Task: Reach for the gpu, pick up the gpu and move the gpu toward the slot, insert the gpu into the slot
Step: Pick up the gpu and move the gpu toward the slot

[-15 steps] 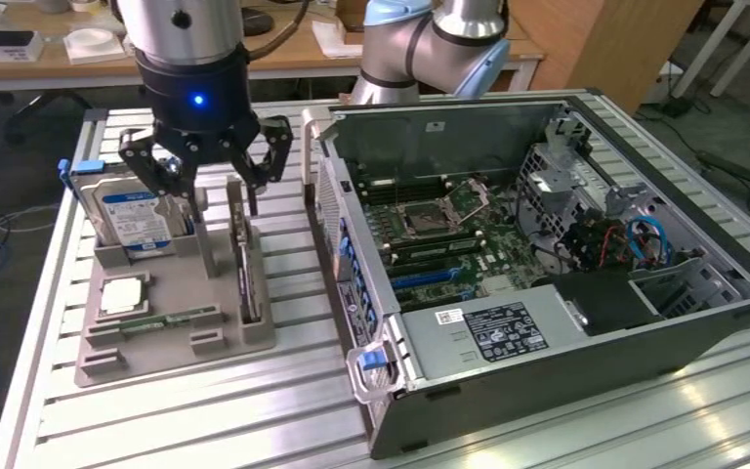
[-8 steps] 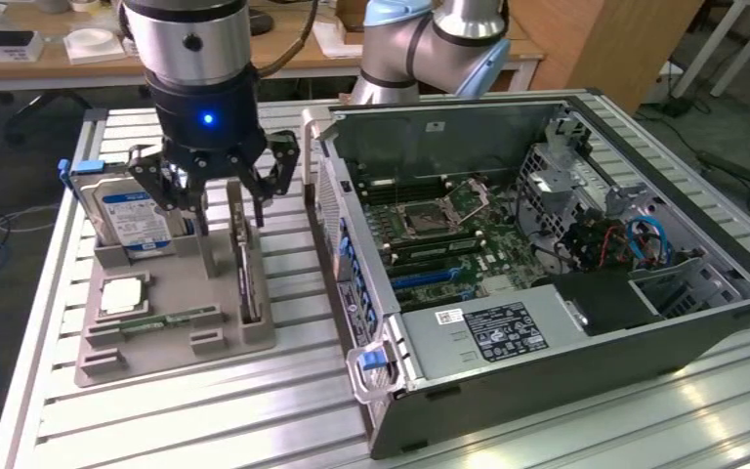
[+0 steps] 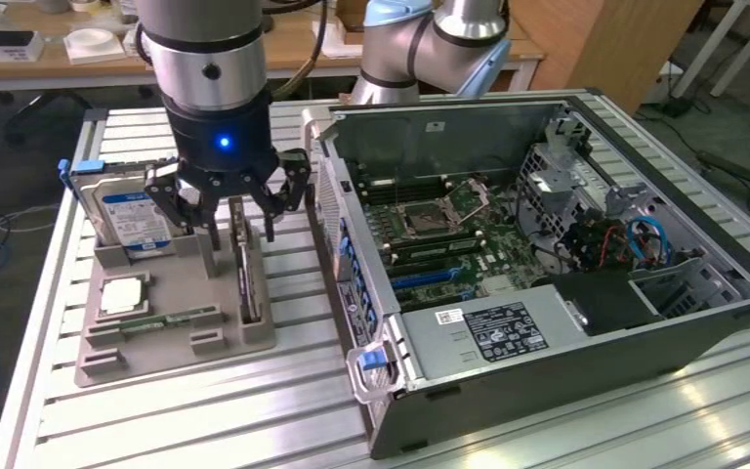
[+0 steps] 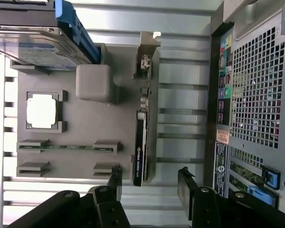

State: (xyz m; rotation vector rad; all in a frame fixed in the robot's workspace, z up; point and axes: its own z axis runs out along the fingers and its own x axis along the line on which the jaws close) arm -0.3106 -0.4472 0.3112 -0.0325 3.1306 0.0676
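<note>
Looks like the reach step, with the pick not yet made: shows the gripper (image 3: 229, 220) released, fingers (image 4: 115, 179) spread wide, poised just above the gpu (image 3: 247, 278), which stands on edge in the grey holder (image 3: 180, 337) directly beneath, roughly between the fingers and apparently untouched. Puts the slot (image 3: 425, 278) well apart from the gripper, inside the open computer case (image 3: 545, 342), seemingly unfilled. Calls, by this reading, for centring over the thin upper edge, lowering straight and clenching squarely on both faces, without knocking the hard drive (image 3: 128, 210) just beside.
</note>
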